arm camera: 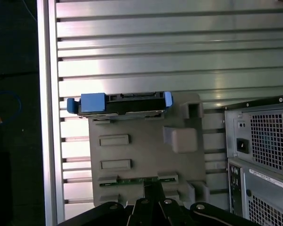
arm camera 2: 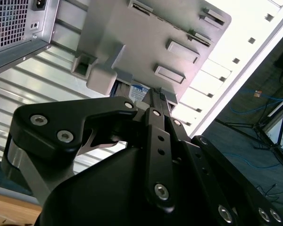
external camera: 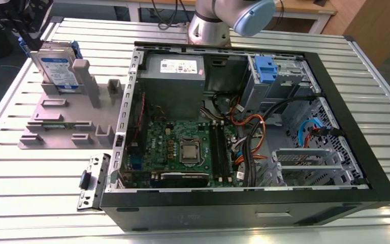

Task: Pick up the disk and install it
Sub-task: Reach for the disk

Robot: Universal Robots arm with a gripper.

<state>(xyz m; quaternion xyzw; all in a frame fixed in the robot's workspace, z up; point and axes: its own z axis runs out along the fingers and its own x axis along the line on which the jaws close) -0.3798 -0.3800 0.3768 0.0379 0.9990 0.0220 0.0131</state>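
Exterior view high over case (external camera: 235, 209); both wrist views share fixture (arm camera: 146, 155) (arm camera 2: 146, 28)

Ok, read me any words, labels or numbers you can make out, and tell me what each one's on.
No text here is clear enough to quote.
White-and-blue label on the disk: print too small to read.
White label on the power supply: print too small to read.
White strip on the back of the computer case, in the first wrist view: blurred, unreadable.

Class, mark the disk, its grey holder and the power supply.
disk (external camera: 54, 66): exterior view, labelled face.
grey holder (external camera: 73, 113): exterior view, flat base.
power supply (external camera: 174, 94): exterior view, grey panel below label.
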